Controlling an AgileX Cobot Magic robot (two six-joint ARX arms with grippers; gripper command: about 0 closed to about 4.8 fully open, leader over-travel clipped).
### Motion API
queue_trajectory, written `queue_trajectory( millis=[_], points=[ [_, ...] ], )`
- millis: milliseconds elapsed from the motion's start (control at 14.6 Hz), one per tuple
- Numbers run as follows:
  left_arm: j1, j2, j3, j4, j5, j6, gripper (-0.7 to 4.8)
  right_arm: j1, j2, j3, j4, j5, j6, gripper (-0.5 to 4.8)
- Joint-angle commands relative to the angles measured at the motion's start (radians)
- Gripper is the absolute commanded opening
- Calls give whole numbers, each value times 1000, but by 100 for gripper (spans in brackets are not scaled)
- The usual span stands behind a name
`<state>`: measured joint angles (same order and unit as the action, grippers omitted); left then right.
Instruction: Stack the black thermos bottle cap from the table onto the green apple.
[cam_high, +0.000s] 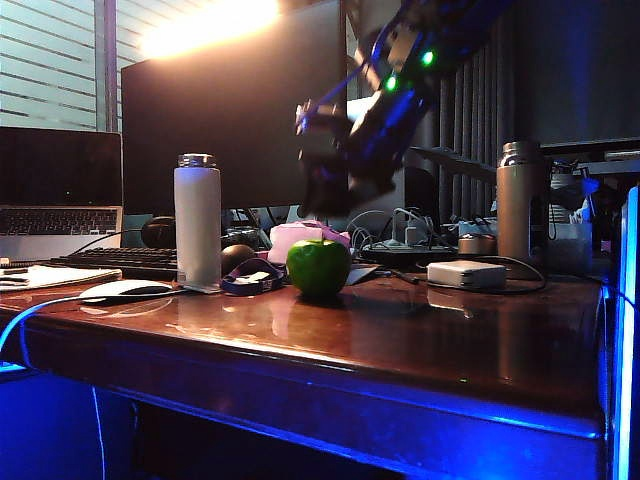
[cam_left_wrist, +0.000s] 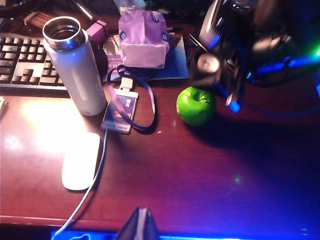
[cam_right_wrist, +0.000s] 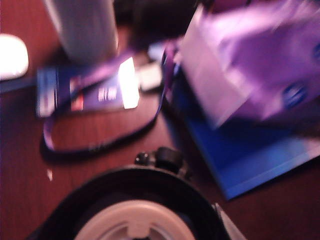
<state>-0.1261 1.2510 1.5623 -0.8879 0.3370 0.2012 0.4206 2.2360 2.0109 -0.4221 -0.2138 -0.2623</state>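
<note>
The green apple (cam_high: 318, 266) (cam_left_wrist: 196, 105) rests on the table (cam_high: 420, 330), just in front of a pink pack. My right gripper (cam_high: 325, 190) (cam_right_wrist: 135, 231) hangs over the apple, a little behind it, shut on the black thermos bottle cap (cam_high: 328, 185) (cam_left_wrist: 209, 64). In the right wrist view the cap (cam_right_wrist: 135, 200) shows as a black rim around a tan face; the apple is out of that view. My left gripper (cam_left_wrist: 141, 223) is shut and empty above the table's front edge, well short of the apple.
A white open bottle (cam_high: 197, 220) (cam_left_wrist: 75, 70) stands left of the apple. A lanyard badge (cam_left_wrist: 122, 107) and a pink pack (cam_left_wrist: 142, 37) lie close by it. A mouse (cam_left_wrist: 80, 160), keyboard (cam_left_wrist: 20, 60), brown thermos (cam_high: 520, 200) and white box (cam_high: 465, 273) are also on the desk.
</note>
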Motion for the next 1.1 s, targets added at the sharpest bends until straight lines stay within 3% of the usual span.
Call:
queue_trajectory(
  millis=[69,549,824,1098],
  points=[
    [0,-3,3,-2,3,-3,-4,23,16,6,-2,1,-21,304],
    [0,-3,3,-17,3,-3,-4,42,22,6,4,107,-84,304],
    [0,-3,3,-24,3,-3,-4,42,22,6,14,30,-91,305],
    [0,-3,3,-24,3,-3,-4,41,22,6,7,33,-74,299]
  ],
)
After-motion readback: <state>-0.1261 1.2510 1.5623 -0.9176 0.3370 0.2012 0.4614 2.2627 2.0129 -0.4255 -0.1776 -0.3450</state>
